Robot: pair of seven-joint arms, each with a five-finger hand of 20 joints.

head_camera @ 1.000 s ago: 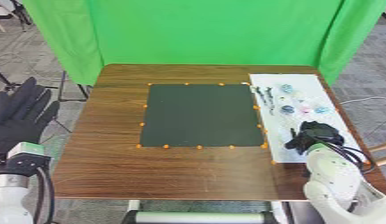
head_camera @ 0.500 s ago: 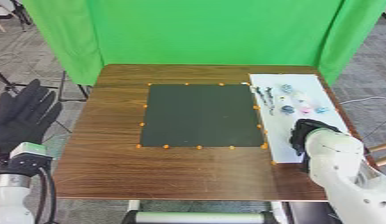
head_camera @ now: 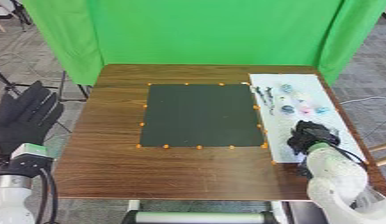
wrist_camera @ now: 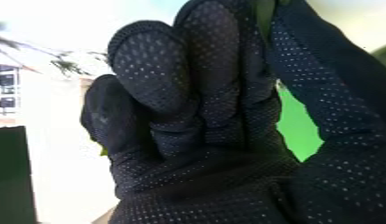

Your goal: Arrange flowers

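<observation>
1. While small blue, pink and white blooms lie on the far part of a white rectangular sheet, right of the square black mat, arranging seems barely begun; their placing likely remains.
2. Black-gloved right hand over the sheet's near part, grip impossible to tell; black-gloved left hand far left, fingers apart; no legible writing.

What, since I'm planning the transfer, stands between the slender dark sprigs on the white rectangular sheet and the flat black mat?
Nothing visible blocks it; only small orange markers line the mat on the side facing the sprigs. The black-gloved right hand is over the sheet's nearer part, off that path.
</observation>
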